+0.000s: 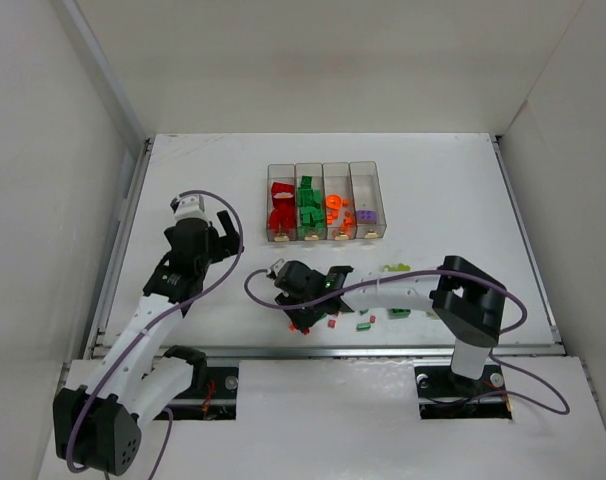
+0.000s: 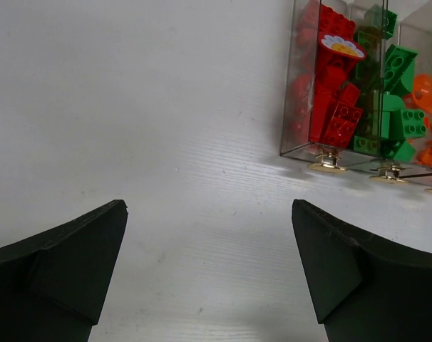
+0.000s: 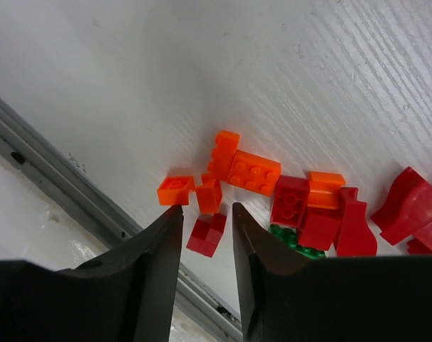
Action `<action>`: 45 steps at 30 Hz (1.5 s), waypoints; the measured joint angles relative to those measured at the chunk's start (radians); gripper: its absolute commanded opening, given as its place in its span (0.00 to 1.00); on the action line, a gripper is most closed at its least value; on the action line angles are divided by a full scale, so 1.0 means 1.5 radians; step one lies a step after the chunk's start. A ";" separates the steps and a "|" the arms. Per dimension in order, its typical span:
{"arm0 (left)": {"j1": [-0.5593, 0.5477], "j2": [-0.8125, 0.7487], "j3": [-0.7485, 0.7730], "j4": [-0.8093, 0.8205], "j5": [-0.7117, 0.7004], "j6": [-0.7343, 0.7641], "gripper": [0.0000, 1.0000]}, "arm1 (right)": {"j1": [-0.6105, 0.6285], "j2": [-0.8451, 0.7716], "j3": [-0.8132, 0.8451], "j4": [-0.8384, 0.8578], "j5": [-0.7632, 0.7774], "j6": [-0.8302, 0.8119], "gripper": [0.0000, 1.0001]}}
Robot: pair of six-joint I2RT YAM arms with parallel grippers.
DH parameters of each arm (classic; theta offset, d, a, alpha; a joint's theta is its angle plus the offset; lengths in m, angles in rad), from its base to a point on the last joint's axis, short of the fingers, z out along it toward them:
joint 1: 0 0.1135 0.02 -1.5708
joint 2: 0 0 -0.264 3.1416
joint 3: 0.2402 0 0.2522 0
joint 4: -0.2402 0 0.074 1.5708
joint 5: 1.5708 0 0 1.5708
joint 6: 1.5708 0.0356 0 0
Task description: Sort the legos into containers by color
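The containers stand in a row at the table's middle back, holding red, green, orange and purple legos. My right gripper hangs low over a loose pile by the near edge. In the right wrist view it is narrowly open, with a small red brick lying between the fingers and orange bricks just past the tips. My left gripper is open and empty left of the bins; it also shows in the left wrist view, with the red bin ahead to the right.
More red bricks and a green one lie right of my right fingers. The table's metal edge rail runs close in front of the pile. Lime bits and green pieces lie farther right. White walls enclose the table.
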 measured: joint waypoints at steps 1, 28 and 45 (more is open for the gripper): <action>0.000 -0.001 0.000 0.002 0.002 0.003 1.00 | 0.000 0.001 0.000 0.000 0.000 0.006 0.38; 0.000 -0.007 0.000 0.006 0.043 0.042 1.00 | 0.000 0.057 0.058 -0.021 0.038 0.022 0.36; 0.000 0.004 0.012 0.038 0.178 0.221 1.00 | -0.005 0.019 0.054 -0.046 0.027 -0.023 0.00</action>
